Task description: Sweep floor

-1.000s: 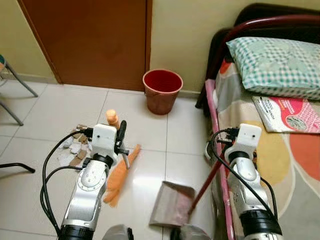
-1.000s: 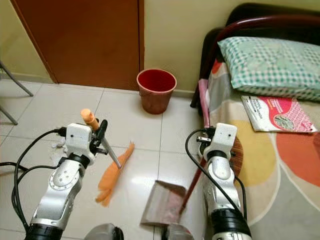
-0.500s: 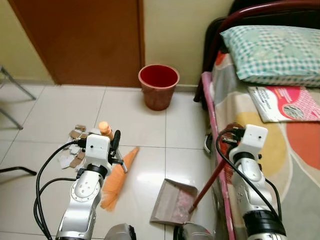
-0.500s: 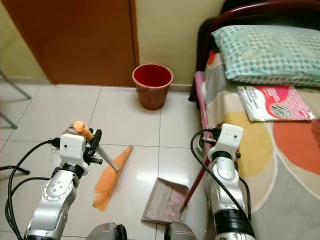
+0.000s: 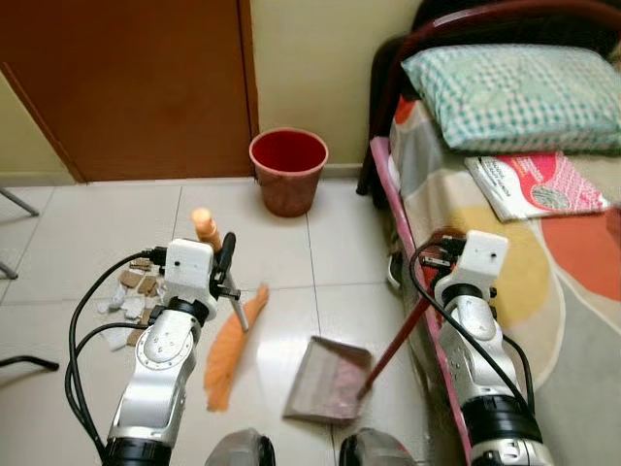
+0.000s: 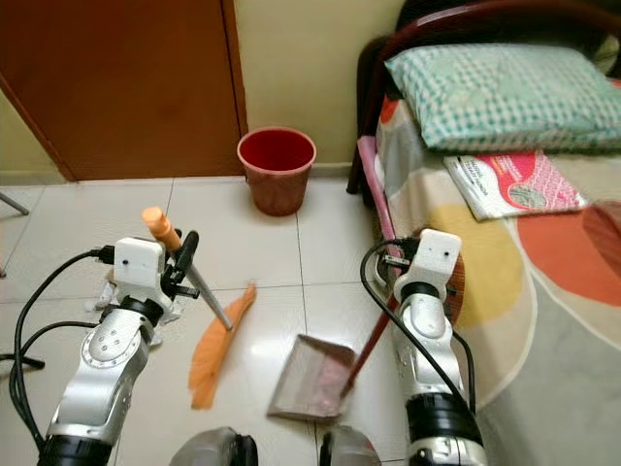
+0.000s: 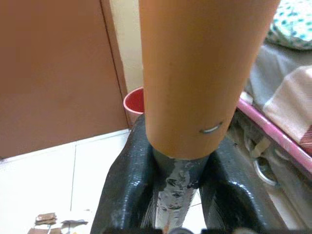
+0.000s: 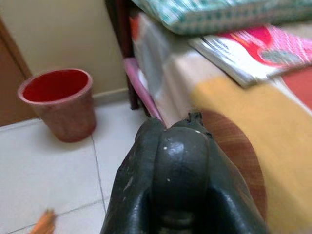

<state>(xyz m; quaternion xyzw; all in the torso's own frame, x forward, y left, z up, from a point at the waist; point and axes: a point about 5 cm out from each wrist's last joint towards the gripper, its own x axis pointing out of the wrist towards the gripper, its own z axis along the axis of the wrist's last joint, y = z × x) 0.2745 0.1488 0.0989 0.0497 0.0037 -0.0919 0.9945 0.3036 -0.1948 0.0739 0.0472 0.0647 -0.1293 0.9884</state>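
Observation:
My left gripper (image 5: 225, 266) is shut on the grey shaft of a broom just below its orange handle cap (image 5: 204, 226); the orange cap (image 7: 204, 73) looms above the fingers (image 7: 126, 195). The orange bristles (image 5: 231, 342) rest on the tiled floor. A little left of the bristles lies a pile of paper and cardboard scraps (image 5: 130, 295). My right gripper (image 8: 176, 129) is shut on the top of the dustpan's red handle (image 5: 393, 342). The brown dustpan (image 5: 325, 381) sits on the floor right of the bristles, tilted, with some debris in it.
A red bin (image 5: 287, 171) stands against the wall beside a brown door (image 5: 146, 87). A bed (image 5: 543, 252) with a checked pillow (image 5: 514, 83) and a pink magazine (image 5: 534, 184) runs along the right, close to my right arm. A chair leg (image 5: 24, 363) shows at far left.
The whole picture has shifted left, so the camera has turned. Both grippers keep their hold. The broom bristles and dustpan stay close together on the floor.

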